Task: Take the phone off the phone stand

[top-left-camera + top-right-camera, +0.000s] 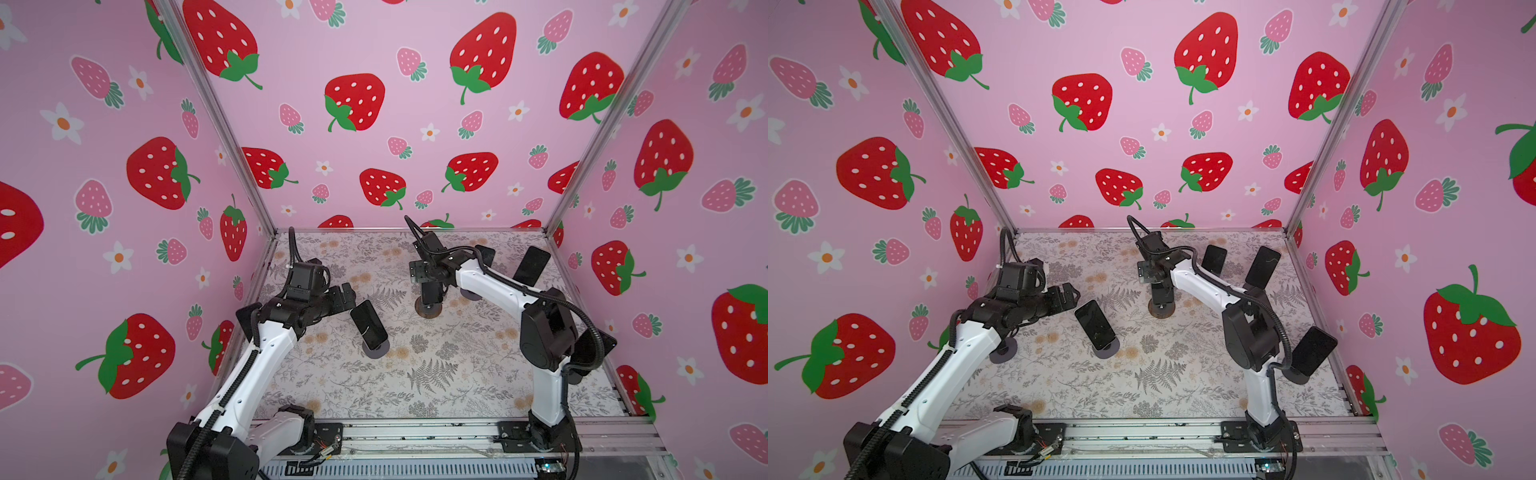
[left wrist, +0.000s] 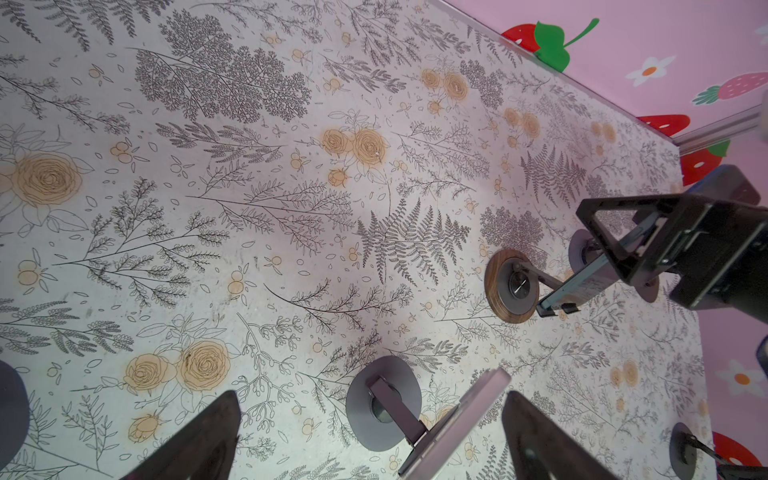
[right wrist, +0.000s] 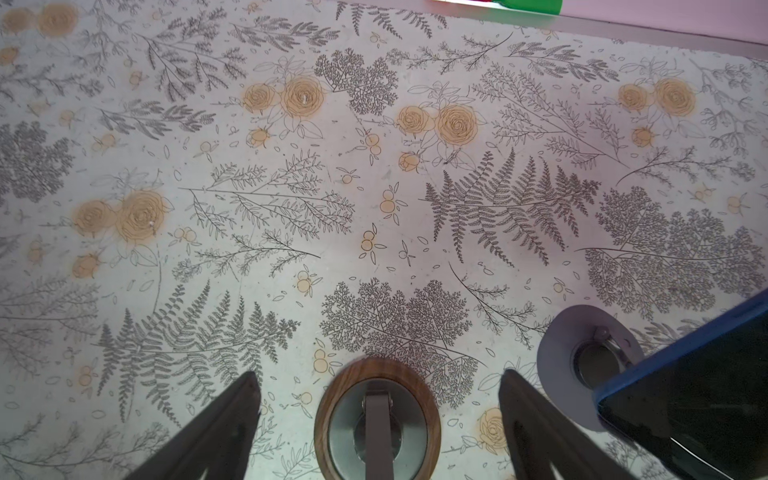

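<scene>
I have the right hand (image 3: 378, 372) pointed down over the wood-rimmed phone stand (image 1: 428, 311) in the middle of the bench (image 1: 436, 382). Its fingers are spread on either side of the phone (image 2: 569, 286), which sits on that stand, edge-on in the left wrist view. I cannot tell whether the pads touch it. My left hand (image 2: 370, 392) hangs spread wide, gripping nothing, just beside a second phone (image 1: 369, 326) leaning on a grey-based stand (image 1: 376, 352).

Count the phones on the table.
5. Centre phone on its stand; back phone; back-right phone; front-right phone; edge-on phone at the right end effector. More may be hidden.
</scene>
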